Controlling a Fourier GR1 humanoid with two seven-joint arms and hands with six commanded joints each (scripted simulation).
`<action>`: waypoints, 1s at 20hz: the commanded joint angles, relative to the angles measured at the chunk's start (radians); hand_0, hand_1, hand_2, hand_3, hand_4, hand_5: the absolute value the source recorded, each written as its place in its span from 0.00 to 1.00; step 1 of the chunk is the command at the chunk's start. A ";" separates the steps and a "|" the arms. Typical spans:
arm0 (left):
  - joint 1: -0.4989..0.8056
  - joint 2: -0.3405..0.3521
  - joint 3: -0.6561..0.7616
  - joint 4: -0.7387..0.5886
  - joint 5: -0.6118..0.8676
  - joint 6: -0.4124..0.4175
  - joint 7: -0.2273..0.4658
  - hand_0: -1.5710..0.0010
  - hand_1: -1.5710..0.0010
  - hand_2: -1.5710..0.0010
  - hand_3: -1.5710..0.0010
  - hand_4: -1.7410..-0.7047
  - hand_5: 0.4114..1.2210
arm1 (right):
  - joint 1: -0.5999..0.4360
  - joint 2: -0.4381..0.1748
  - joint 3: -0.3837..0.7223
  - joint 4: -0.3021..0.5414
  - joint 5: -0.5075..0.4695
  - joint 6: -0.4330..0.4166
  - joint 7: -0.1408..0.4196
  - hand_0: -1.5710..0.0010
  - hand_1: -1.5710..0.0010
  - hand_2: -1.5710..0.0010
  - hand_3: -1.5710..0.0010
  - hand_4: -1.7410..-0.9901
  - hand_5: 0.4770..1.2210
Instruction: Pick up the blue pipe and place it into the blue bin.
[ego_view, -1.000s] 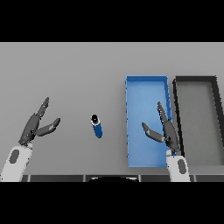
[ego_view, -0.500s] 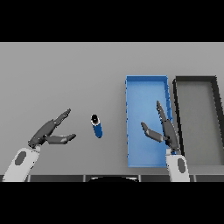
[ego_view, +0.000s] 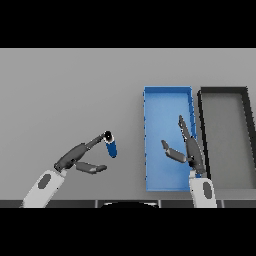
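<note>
Left hand (ego_view: 75, 159) stretched out, fingers straight, thumb spread, fingertips touching the top of the blue pipe (ego_view: 111, 146), nothing gripped. Pipe's on the desk (ego_view: 70, 90). Blue bin (ego_view: 150, 100) sits beyond, under the open, idle right hand (ego_view: 187, 150). Grasp, lift and drop all remain.

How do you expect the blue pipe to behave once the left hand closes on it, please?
The blue pipe looks short and straight, so probably stiff. Standing upright, it may tip over on the grey table if the left hand, fingers reaching its dark end, nudges it. Its smooth surface might slip.
</note>
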 joint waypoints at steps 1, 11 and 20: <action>-0.012 -0.025 -0.010 0.015 -0.006 0.006 0.012 1.00 1.00 1.00 1.00 0.60 0.04 | 0.005 -0.005 -0.006 0.001 -0.006 0.003 0.007 1.00 1.00 1.00 1.00 0.63 0.19; -0.146 -0.204 -0.046 0.239 -0.069 0.012 -0.050 1.00 1.00 1.00 1.00 0.64 0.06 | 0.015 -0.011 -0.015 0.015 -0.005 0.005 -0.001 1.00 1.00 1.00 1.00 0.64 0.16; -0.146 -0.334 -0.010 0.282 0.009 0.044 -0.074 0.37 0.32 0.28 0.30 0.20 0.75 | 0.023 -0.012 -0.020 0.000 -0.012 0.005 -0.014 1.00 1.00 1.00 1.00 0.64 0.18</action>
